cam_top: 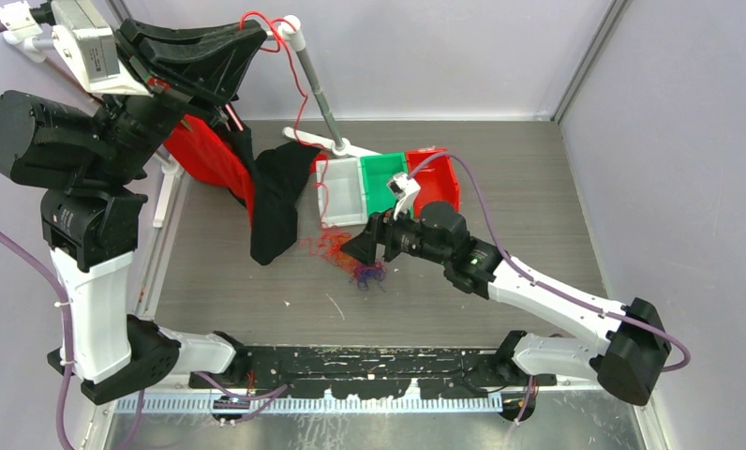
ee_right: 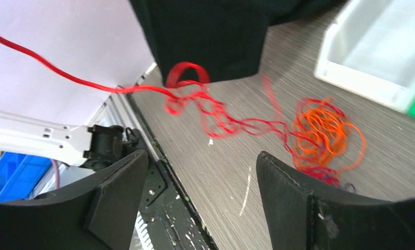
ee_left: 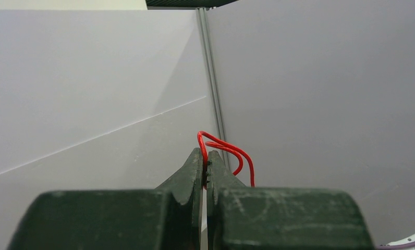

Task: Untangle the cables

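the red cable [ee_right: 188,67] is a long thin wire. one end is looped and pinched in the closed left tool [ee_left: 206,159], high above the surface [cam_top: 500,281]. from there it slants down and curls into a loose, kinked tangle lying flat. this runs into the orange cable [ee_right: 322,130], a round wiry clump of small loops. the purple cable [cam_top: 369,275] is a smaller dark knot just beside it, on the near side.
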